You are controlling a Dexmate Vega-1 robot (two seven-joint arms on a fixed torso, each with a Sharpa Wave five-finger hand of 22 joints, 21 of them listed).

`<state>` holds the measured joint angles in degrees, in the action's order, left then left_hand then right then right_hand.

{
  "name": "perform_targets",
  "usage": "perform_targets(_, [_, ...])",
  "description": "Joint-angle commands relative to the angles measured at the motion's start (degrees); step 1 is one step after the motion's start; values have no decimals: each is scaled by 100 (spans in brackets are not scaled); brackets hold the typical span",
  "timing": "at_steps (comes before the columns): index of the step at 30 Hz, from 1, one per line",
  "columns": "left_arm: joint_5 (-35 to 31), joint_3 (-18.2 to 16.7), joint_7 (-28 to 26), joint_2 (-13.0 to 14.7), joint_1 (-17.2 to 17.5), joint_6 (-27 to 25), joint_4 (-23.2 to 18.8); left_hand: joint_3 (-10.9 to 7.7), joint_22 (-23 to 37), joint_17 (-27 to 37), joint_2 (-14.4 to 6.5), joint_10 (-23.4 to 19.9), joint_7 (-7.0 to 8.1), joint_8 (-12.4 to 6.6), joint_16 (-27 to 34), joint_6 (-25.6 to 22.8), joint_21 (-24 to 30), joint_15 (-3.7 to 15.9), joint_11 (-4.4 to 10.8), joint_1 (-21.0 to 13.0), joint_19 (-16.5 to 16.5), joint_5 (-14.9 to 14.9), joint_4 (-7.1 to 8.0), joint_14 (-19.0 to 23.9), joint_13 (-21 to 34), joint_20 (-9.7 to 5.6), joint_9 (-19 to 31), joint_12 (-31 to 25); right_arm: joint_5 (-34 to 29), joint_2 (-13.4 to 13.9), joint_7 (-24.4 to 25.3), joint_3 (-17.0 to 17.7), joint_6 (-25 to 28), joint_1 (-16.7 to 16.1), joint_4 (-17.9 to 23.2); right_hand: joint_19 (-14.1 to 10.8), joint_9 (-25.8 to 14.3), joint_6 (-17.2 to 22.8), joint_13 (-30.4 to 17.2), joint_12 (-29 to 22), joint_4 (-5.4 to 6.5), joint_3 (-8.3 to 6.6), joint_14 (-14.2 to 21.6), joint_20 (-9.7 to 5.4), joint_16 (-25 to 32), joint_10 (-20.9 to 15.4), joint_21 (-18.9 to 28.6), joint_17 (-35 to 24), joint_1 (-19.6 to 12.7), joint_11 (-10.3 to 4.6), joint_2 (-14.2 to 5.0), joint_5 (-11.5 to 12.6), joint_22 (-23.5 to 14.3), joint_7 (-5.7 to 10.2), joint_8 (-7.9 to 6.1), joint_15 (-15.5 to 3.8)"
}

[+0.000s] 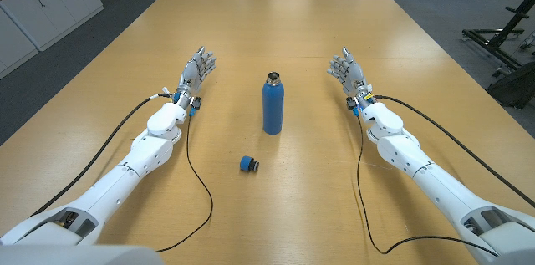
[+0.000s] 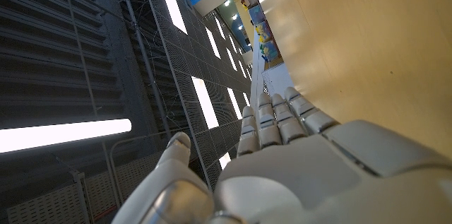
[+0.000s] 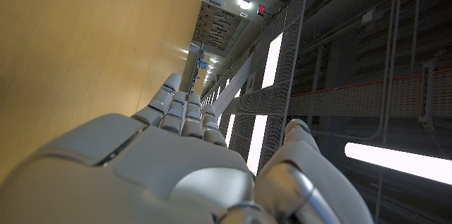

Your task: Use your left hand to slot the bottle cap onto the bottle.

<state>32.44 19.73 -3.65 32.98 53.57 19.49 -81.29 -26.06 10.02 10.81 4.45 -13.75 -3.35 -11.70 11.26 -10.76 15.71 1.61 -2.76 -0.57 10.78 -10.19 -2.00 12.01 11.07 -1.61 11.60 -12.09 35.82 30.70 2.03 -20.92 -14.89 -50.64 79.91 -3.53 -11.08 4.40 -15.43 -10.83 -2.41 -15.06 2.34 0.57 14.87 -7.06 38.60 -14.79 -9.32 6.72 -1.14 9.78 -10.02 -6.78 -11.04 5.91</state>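
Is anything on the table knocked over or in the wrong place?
Nothing is knocked over. The blue bottle stands upright, but its top is open: the bottle cap lies on the table in front of it, apart. The left hand and right hand hold nothing.

I see blue bottle (image 1: 272,107) upright mid-counter, mouth open. Blue-black cap (image 1: 249,165) lies apart, nearer me, slightly toward my left.
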Motion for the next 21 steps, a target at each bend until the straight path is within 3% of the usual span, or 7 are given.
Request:
perform_targets(1, [6,-155,-131,234,476,61,-470,-51,15,18,-1,-72,-6,-59,50,-77,30,-25,-7,-35,49,-31,-19,59,18,-4,8,-26,-124,15,160,10,-155,-143,216,-58,-9,24,9,-58,-13,-16,55,10,39,-20,11,-15,-42,8,-54,27,-9,-57,-40,14])
perform_targets(7, [-18,-266,-233,355,784,135,-747,-56,15,17,-14,-90,-8,-59,52,-80,24,-26,-6,-43,52,-33,-23,68,18,-9,7,-30,-90,84,120,16,-92,-215,346,-62,-8,66,40,-98,-24,-10,65,16,44,-102,-20,-16,-46,-4,-66,28,-10,-185,-54,18])
perform_targets(21, [-163,-419,-487,470,1416,307,-1329,-67,15,13,-45,-108,11,-73,55,-123,6,-27,-7,-60,65,-34,-33,87,18,-3,4,-29,-53,104,-26,-28,-42,-189,274,-60,-7,78,64,-105,-34,-6,66,19,44,-114,-46,-17,-51,5,-74,30,-10,-198,-56,21])
